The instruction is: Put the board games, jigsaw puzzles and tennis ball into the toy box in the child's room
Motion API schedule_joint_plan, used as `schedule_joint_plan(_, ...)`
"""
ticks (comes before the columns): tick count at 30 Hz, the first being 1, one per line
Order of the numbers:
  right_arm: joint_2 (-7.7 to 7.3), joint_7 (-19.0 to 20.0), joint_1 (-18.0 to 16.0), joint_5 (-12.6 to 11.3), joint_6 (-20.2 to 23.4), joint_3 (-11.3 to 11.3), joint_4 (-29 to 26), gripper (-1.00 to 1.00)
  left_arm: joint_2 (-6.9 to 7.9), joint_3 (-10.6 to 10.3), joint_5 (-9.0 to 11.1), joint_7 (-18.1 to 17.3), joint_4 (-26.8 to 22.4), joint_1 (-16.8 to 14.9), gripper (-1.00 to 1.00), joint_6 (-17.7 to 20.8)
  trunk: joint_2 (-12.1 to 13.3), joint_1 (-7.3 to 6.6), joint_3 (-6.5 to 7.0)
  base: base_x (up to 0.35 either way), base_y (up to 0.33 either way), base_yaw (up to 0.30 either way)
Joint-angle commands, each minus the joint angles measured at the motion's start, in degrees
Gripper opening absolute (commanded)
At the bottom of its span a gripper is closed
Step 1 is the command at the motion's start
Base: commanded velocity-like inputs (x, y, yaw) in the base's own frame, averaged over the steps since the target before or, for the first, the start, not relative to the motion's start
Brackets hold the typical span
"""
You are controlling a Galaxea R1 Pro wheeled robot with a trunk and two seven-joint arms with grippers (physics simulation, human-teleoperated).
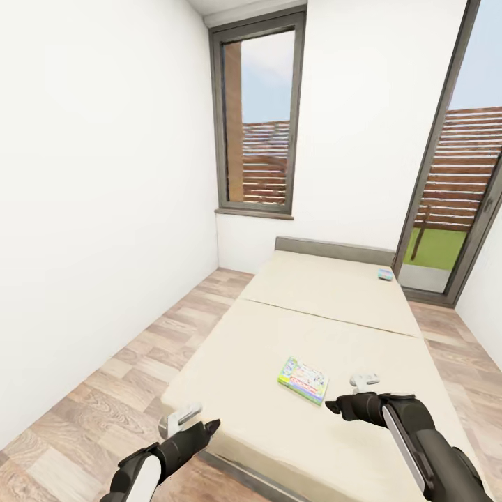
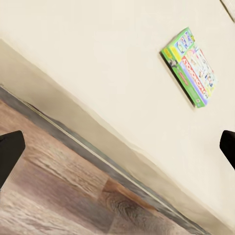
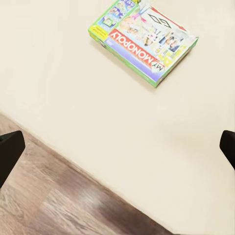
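— Looking down from the head camera, what did you have in front of you?

— I had the bed (image 1: 328,328) filling the lower middle of the frame, with the green-edged board game (image 1: 302,380) lying flat on the mattress, right of centre. A second, small bluish box (image 1: 385,274) sat at the far right edge of the mattress near the headboard; I couldn't make out its print.

— And the grippers?

— My left gripper (image 1: 183,417) hung at the lower left, over the bed's near corner, fingers spread wide. My right gripper (image 1: 357,389) was just right of the green-edged game, fingers also wide apart, holding nothing. Wood-plank floor (image 1: 118,376) ran along the left.
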Motion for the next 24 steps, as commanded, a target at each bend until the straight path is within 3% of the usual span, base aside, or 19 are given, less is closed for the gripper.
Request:
schedule_joint_plan(1,-0.05,0.0,-0.1,0.0,0.3,-0.1,0.0,1.00,-0.01,0.0,0.6,0.4,-0.1,0.0,1.00,0.2,0.0,0.03,-0.07,0.287,0.062,0.002)
schedule_joint_plan(4,-0.06,-0.1,-0.3,0.0,0.3,-0.7,0.3,1.00,-0.01,0.0,0.6,0.4,0.0,0.0,1.00,0.2,0.0,0.03,-0.07,0.233,0.047,0.001)
schedule_joint_plan(5,-0.04,0.0,-3.0,0.1,1.2,-3.2,3.9,1.00,-0.02,-0.1,0.7,0.4,0.0,0.0,1.00,0.2,0.0,0.03,-0.07,0.082,0.016,0.000)
schedule_joint_plan(11,-0.12,0.0,-7.9,0.2,1.8,-4.7,12.0,1.00,-0.02,-0.1,0.7,0.2,-0.1,0.0,1.00,0.2,0.0,0.03,-0.07,0.056,0.011,0.000)
schedule_joint_plan(14,-0.84,0.0,-15.3,0.3,1.4,-5.5,24.1,1.00,-0.04,0.0,1.0,0.1,-0.1,0.0,1.00,0.2,0.0,0.03,-0.07,0.027,0.005,0.000)
schedule_joint_plan(15,-0.84,0.0,-15.3,0.3,1.4,-5.5,24.1,1.00,-0.04,0.0,1.0,0.1,-0.1,0.0,1.00,0.2,0.0,0.03,-0.07,0.021,0.004,0.000)
schedule_joint_plan(17,-1.84,0.2,-20.4,0.3,0.0,-5.8,32.9,1.00,-0.06,0.1,1.2,0.1,-0.3,0.0,1.00,0.3,0.0,0.03,-0.07,0.015,0.003,0.000)
schedule_joint_plan(18,-1.84,0.2,-20.4,0.3,0.0,-5.8,32.9,1.00,-0.06,0.1,1.2,0.1,-0.3,0.0,1.00,0.3,0.0,0.03,-0.07,0.014,0.003,0.000)
schedule_joint_plan(22,-3.21,0.3,-26.8,0.3,-3.2,-6.0,44.1,1.00,-0.09,0.2,1.4,0.0,-0.6,0.0,1.00,0.4,0.0,0.03,-0.07,0.009,0.002,0.000)
schedule_joint_plan(24,-3.46,0.2,-28.5,0.3,-4.2,-6.0,46.8,1.00,-0.09,0.1,1.4,0.0,-0.8,-0.1,1.00,0.5,0.0,0.03,-0.07,0.006,0.001,0.000)
